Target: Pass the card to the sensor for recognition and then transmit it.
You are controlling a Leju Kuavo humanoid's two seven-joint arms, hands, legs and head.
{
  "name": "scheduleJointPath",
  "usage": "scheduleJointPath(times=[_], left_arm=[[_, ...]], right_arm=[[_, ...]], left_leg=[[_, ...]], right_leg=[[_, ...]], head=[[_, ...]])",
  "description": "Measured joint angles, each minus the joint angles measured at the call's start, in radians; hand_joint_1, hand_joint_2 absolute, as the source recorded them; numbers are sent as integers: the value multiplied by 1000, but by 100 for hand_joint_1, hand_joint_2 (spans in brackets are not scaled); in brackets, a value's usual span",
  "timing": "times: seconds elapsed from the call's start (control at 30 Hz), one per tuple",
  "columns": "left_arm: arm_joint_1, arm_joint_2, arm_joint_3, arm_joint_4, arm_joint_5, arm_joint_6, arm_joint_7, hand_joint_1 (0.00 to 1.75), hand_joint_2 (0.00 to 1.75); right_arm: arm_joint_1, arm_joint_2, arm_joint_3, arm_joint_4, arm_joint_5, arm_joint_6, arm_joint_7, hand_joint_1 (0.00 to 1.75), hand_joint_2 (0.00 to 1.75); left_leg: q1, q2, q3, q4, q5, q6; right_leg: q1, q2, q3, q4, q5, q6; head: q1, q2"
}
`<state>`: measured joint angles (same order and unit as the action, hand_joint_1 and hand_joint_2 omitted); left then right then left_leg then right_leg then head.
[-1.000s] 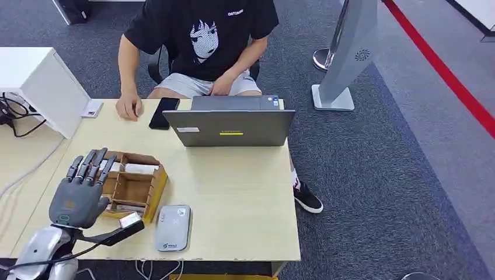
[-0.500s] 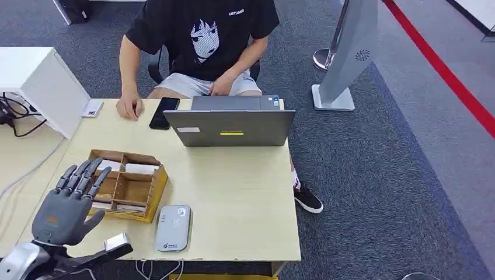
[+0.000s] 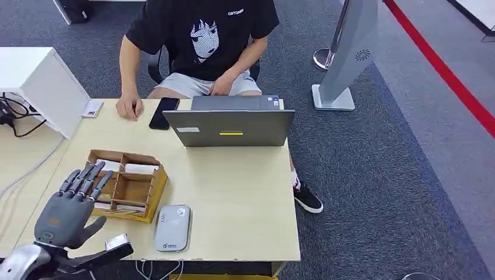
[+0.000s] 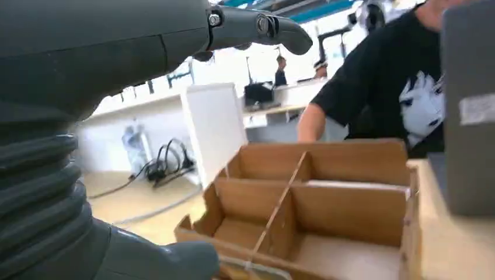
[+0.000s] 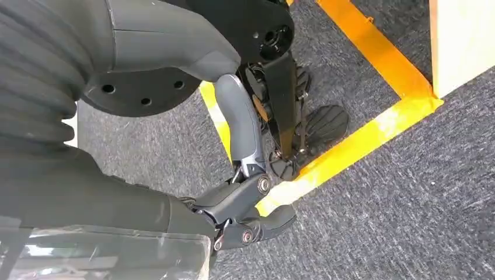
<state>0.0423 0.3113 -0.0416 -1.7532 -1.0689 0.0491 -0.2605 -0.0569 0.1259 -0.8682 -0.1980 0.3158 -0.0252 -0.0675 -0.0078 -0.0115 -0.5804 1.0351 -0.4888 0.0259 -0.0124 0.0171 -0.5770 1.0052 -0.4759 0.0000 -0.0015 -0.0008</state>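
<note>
Left hand (image 3: 69, 205) back from over the box (image 3: 129, 185) to lower left, fingers spread, holding nothing — no card picked, reader (image 3: 173, 227) waiting.

The left hand (image 3: 67, 210) is showing a matte grey back with a small orange marking and a small teal one near the wrist, and its dark fingers (image 3: 87, 177) are catching pale highlights along their segments. A silver forearm shell is gleaming below it, with thin black cables running alongside. In the left wrist view a dark grey ribbed cover is bulging at the wrist, and silver screws are glinting on a dark finger link. The right hand (image 5: 175, 146) is showing the same ribbed grey cover, a thick lighter-grey thumb, a round plate with small holes, and dark fingers (image 5: 251, 219) with silver pivot screws.
</note>
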Motion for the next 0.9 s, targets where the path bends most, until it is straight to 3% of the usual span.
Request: scheduleJointPath(times=[0.1,0.23,0.33,0.53,0.73,0.9], left_arm=[[-17,6,-11,60,-7,-40,42,0,175],[-40,14,-24,132,-26,-41,66,0,175],[-63,9,-35,182,-74,-7,72,0,175],[-127,-43,-60,272,-233,151,80,0,175],[-151,-92,-66,317,-249,176,61,0,175],[-155,-108,-79,340,-253,153,58,0,175]], right_arm=[[-1,0,0,0,13,5,0,0,175],[-1,0,0,0,24,8,1,0,175],[-1,0,0,0,35,8,3,0,175],[-4,0,0,0,65,8,9,0,175],[-6,0,0,0,76,9,9,0,175],[-6,0,-4,0,82,8,12,0,175]], left_leg=[[0,0,0,0,0,0],[0,0,0,0,0,0],[0,0,0,0,0,0],[-1,0,0,0,0,0],[-1,0,0,0,0,0],[0,0,0,0,0,0]], right_leg=[[0,0,0,0,0,0],[0,0,0,0,0,0],[0,0,0,0,0,0],[0,0,0,0,0,0],[0,0,0,0,0,0],[0,0,0,0,0,0]], head=[[0,0],[0,0],[0,0],[0,0],[0,0],[0,0]])
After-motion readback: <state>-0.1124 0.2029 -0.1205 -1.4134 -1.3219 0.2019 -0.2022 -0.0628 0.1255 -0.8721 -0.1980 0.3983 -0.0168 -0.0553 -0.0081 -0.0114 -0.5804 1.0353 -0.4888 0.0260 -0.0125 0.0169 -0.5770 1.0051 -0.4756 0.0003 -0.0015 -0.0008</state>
